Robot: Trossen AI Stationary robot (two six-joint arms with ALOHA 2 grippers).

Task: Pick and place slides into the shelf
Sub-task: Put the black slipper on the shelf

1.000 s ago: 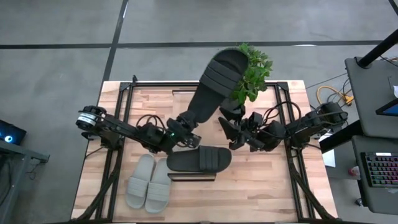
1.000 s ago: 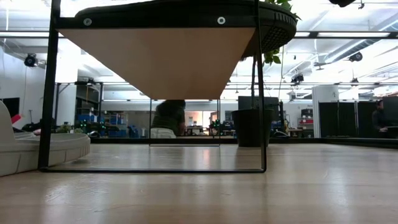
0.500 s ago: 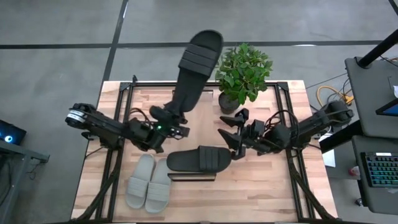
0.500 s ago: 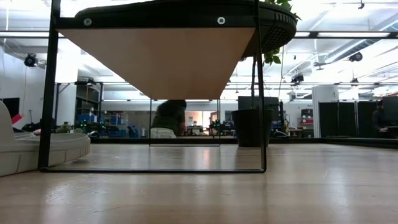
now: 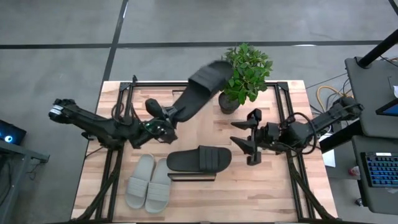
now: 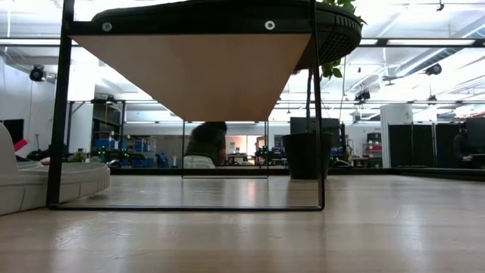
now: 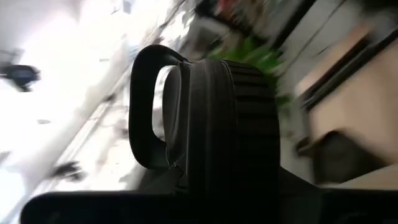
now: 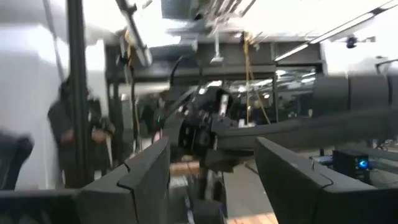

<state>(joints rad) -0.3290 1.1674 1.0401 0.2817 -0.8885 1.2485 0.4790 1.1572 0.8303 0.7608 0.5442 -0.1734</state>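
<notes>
slides: four | left gripper [image 5: 166, 118] clamps one black slide [image 5: 200, 93] aloft by table's far edge | grey pair [image 5: 148, 182] at near-left | second black slide [image 5: 199, 159] on shelf [image 5: 192, 176], near-centre | potted plant [image 5: 245, 71] far edge | right gripper [image 5: 247, 134] spread, empty

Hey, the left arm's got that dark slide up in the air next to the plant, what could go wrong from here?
1. The left claw pinches the dark slide by one end only, so the long free end could swing or slip out.
2. That free end sits close beside the potted plant; a sideways move might clip the leaves or tip the pot.
3. The open right claw waits near the other dark slide and may crowd the path.
</notes>
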